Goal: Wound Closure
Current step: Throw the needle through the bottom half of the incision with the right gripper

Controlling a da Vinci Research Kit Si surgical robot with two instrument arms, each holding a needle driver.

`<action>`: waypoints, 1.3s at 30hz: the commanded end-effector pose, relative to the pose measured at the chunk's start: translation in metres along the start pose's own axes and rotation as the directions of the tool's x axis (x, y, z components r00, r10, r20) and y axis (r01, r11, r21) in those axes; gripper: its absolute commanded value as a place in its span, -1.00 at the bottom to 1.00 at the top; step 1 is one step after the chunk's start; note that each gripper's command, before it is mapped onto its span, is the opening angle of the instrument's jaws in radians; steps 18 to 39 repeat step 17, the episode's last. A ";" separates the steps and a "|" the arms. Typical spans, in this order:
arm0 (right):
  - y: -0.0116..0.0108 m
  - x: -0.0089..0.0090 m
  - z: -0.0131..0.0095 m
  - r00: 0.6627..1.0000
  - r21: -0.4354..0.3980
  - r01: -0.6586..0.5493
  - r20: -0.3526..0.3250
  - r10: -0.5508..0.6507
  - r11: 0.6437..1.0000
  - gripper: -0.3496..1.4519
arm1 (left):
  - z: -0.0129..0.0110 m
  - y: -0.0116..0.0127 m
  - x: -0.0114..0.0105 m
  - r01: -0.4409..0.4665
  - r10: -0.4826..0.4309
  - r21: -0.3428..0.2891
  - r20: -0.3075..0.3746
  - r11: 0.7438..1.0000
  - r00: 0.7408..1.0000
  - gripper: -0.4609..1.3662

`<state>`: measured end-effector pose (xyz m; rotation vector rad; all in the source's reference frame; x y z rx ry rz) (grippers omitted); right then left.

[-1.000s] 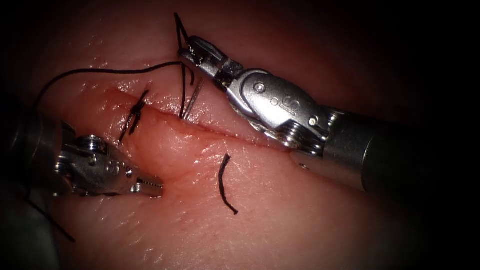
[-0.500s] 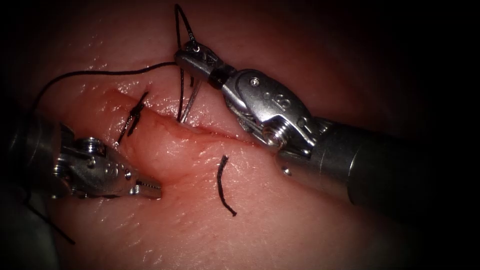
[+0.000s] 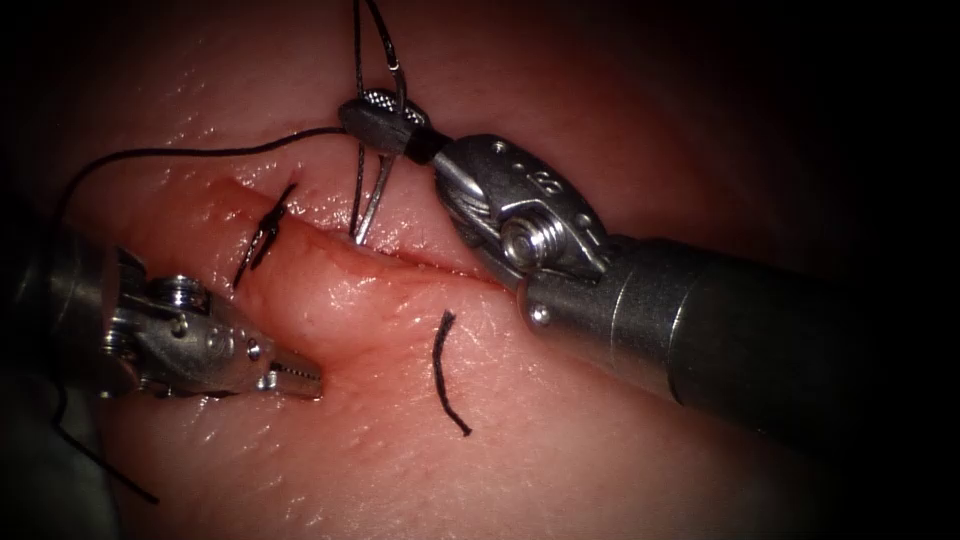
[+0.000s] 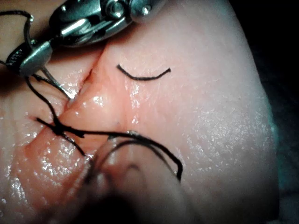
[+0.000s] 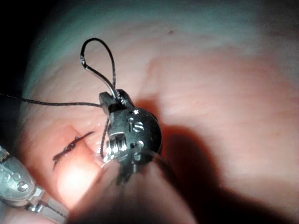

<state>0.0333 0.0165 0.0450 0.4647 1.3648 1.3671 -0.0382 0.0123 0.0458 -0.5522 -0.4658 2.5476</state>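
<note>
While the right end effector (image 3: 372,112) has its two steel jaws closed on the thin curved silver needle (image 3: 372,205), it holds it near the thread end of the curve, just above the cut (image 3: 420,262). The needle goes down from the jaws, and its lower part meets the pale pink tissue (image 3: 560,440) at the upper lip of the cut. I cannot tell how deep it sits there. The thin black thread (image 3: 200,151) makes a small loop above these jaws and also runs away to the left of the cut. A tied black stitch (image 3: 262,235) crosses the cut to the left of the needle. A short curved cut end of thread (image 3: 443,375) lies loose on the tissue below the cut. The left end effector (image 3: 292,378), with jaws closed on nothing, rests against the tissue below the cut, under the stitch.
</note>
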 end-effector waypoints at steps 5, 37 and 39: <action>0.0000 -0.0007 -0.0004 1.000 -0.007 -0.018 0.015 0.018 1.000 -1.00 | 0.0001 -0.0001 0.0000 -0.001 0.001 -0.007 -0.001 1.000 1.000 -0.82; 0.0000 -0.0010 -0.0004 0.999 -0.008 -0.040 0.017 0.040 0.999 -1.00 | 0.0000 -0.0001 0.0000 -0.001 0.001 -0.007 -0.001 1.000 1.000 -0.84; 0.0000 -0.0010 -0.0004 0.999 -0.008 -0.040 0.017 0.040 0.999 -1.00 | 0.0000 -0.0001 0.0000 -0.001 0.001 -0.007 -0.001 1.000 1.000 -0.84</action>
